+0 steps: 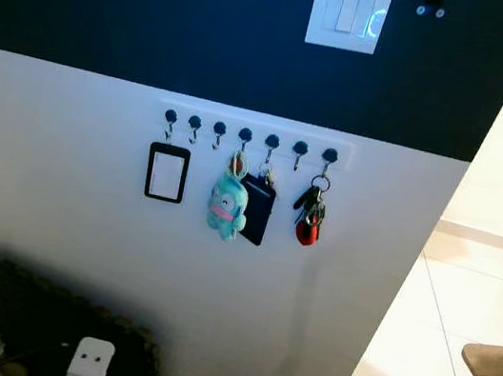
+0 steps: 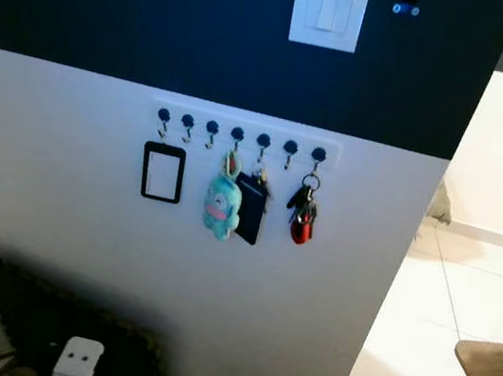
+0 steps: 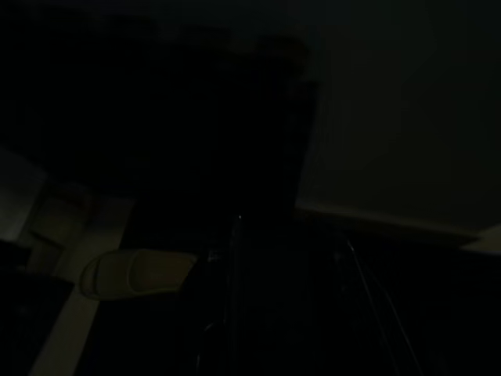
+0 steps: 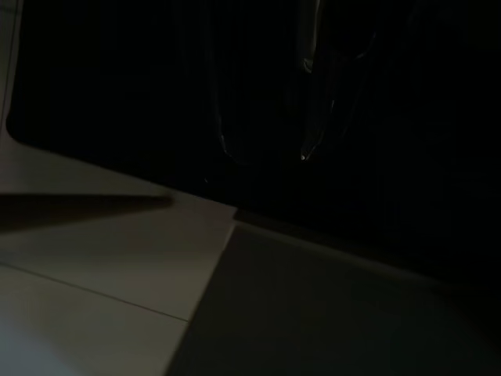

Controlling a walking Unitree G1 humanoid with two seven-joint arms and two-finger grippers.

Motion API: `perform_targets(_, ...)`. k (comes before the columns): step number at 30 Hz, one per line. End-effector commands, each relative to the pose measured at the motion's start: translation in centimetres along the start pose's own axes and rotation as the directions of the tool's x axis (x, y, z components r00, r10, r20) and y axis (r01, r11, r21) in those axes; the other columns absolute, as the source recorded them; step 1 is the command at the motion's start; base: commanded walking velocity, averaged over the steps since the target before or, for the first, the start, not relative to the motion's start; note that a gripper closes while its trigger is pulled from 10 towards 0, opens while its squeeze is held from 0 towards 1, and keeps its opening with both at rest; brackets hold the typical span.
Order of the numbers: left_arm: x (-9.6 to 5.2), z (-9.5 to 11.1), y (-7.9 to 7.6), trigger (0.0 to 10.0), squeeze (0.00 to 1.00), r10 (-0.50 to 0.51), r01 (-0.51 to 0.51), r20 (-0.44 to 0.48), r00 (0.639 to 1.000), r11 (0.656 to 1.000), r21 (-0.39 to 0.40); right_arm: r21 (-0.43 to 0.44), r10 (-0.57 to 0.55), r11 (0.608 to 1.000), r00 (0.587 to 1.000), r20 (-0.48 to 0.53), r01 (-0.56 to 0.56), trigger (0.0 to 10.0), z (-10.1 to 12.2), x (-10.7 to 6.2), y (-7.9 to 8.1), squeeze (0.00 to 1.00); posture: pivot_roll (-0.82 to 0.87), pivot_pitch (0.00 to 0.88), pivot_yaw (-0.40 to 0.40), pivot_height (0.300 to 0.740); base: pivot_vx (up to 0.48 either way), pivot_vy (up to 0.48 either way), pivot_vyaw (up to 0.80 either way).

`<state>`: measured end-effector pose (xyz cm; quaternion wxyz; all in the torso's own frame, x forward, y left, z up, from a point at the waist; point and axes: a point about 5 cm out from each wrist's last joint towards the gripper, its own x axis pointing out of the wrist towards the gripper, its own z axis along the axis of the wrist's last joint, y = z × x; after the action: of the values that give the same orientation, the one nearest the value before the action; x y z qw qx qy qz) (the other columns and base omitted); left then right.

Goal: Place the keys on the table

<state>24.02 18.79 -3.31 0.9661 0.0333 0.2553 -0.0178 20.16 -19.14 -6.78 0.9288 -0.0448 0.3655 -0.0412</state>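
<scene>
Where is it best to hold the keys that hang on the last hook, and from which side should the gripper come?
Probably grip the keys around the bunched black and red fobs below the ring, coming straight at the wall from the front. They hang freely from the rightmost hook, with open wall to their right, so the fingers could close from both sides, then lift up to clear the hook.

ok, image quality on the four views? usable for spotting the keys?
Left and right eye views: well lit, slightly soft, keys clear on the last hook of the hook rail; faint glare on the light switch. Left wrist view: nearly black. Right wrist view: dark, floor tiles dimly lit.
</scene>
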Motion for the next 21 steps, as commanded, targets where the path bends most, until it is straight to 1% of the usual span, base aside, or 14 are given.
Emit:
perform_targets(1,-0.18,-0.65,-0.36,10.0,0.00,-0.016,0.016,-0.023,1.000,1.000,0.018,0.021,-0.014,1.000,1.000,-0.012,0.014,10.0,-0.50,-0.16,-0.16,0.00,0.01,0.006,0.014,0.740,0.000,0.000,0.00)
perform_targets(2,-0.15,-0.64,-0.40,10.0,0.00,-0.011,0.011,-0.022,1.000,1.000,0.013,0.020,-0.016,1.000,1.000,-0.010,0.016,10.0,-0.48,-0.15,-0.17,0.00,0.01,0.006,0.014,0.740,0.000,0.000,0.00)
perform_targets(5,-0.04,-0.33,-0.65,10.0,0.00,-0.007,0.007,0.000,1.000,1.000,-0.010,0.019,-0.018,1.000,1.000,-0.008,0.018,10.0,-0.43,-0.13,-0.21,0.00,0.02,0.003,0.011,0.740,0.000,0.000,-0.48)
perform_targets(9,0.03,-0.15,-0.84,10.0,0.00,-0.014,0.014,0.011,1.000,1.000,-0.004,0.017,-0.015,1.000,1.000,-0.006,0.015,10.0,-0.31,-0.08,-0.16,0.00,0.02,0.001,0.006,0.740,0.000,0.000,-0.59)
perform_targets(15,-0.06,-0.43,-1.08,10.0,0.00,-0.035,0.035,0.008,0.999,0.999,0.016,0.016,-0.007,1.000,1.000,0.004,0.007,10.0,0.13,0.08,0.11,0.00,0.02,0.000,0.006,0.740,0.000,0.000,-0.80)
perform_targets(21,-0.15,-0.64,-0.94,10.0,0.00,-0.033,0.033,0.006,0.999,0.999,0.019,0.020,-0.001,1.000,1.000,0.015,0.001,10.0,0.30,0.11,0.25,0.00,0.02,0.005,0.005,0.740,0.000,0.000,-0.80)
